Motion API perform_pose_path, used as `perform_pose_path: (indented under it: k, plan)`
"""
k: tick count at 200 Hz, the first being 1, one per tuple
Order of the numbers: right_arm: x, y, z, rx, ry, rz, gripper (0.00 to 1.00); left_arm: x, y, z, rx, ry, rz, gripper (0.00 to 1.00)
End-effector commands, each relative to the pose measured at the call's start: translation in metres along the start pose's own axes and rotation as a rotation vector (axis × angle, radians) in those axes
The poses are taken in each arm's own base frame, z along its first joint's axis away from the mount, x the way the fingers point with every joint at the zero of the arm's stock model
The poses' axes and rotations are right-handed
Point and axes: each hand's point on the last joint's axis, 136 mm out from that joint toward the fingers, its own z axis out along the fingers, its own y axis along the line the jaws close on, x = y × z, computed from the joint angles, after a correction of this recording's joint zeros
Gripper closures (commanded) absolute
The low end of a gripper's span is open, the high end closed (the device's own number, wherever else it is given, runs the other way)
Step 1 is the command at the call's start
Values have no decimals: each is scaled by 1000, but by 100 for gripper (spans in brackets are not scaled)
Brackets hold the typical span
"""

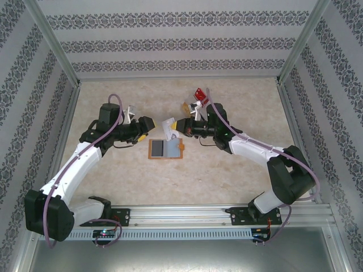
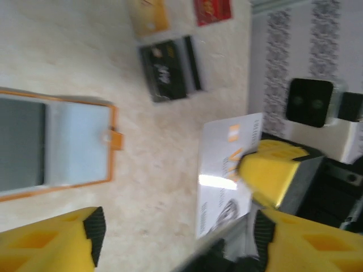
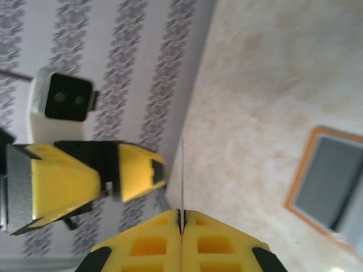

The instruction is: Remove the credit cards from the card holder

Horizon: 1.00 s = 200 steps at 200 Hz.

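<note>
Handover | right jaws pinch pale card (image 2: pixel 221 164) by its edge | left jaws wide — back them clear first | then lay it flat, 1 o'clock of card holder (image 1: pixel 166 149)

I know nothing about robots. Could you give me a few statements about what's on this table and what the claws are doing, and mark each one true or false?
1. The right gripper pinches a pale card by its edge. True.
2. The left gripper is clamped on that card as well. False: its jaws stand wide open.
3. The card holder lies open on the table. True.
4. The red card is tucked inside the card holder. False: it lies on the table away from the holder, beside a gold card.
5. A dark card lies on the table outside the holder. True.
</note>
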Motion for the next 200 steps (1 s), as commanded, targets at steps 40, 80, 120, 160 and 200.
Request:
perform_pose_path:
  k: [40,80,120,160,200]
  plan:
    - [-48,-66,-73,526,-76,-285,100,-38,70,-23,-377,-152,97,1]
    - [-73,-88,-81,709,22,-501,100,-50,86,-41,-513,-183,173,0]
    - [-91,-112,-65,779,101,-579,100,-51,92,-45,-551,-179,191,1]
    - [-106,-131,-58,848,151,-620,100,-53,94,-40,-548,-146,204,1]
    - [-111,-138,-59,865,192,-672,100,-56,90,-41,-466,-105,226,1]
